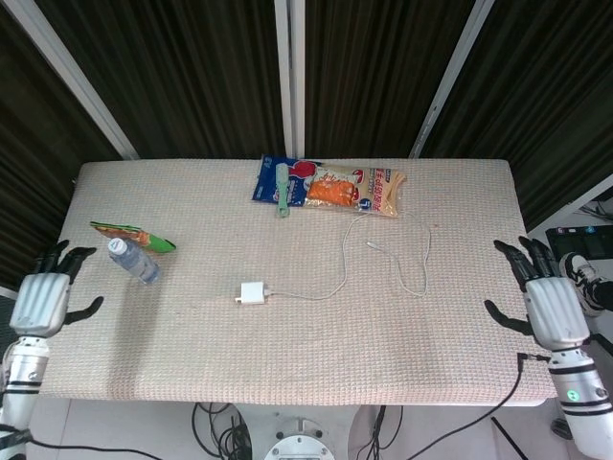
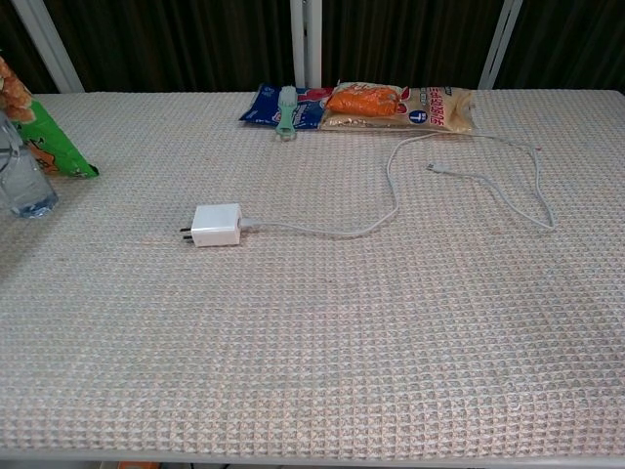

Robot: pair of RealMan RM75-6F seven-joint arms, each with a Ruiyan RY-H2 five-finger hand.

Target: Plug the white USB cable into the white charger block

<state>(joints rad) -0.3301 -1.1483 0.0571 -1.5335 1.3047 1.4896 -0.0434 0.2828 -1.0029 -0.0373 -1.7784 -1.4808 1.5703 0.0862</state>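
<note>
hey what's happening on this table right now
Nothing is being handled at the moment. The white charger block lies on the table with the white cable running from it, apparently plugged in. The left hand and right hand hover open off the table's side edges, holding nothing. Snack packs and a water bottle sit aside.

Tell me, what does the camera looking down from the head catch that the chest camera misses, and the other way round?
Only the head view shows the two hands: the left hand and the right hand, both empty with fingers spread, out at the table's side edges.

Only the chest view shows the charger block's metal prongs, pointing left.

Both show the white charger block with the white USB cable joined to it, the snack packets at the back, the water bottle and the green packet.
</note>
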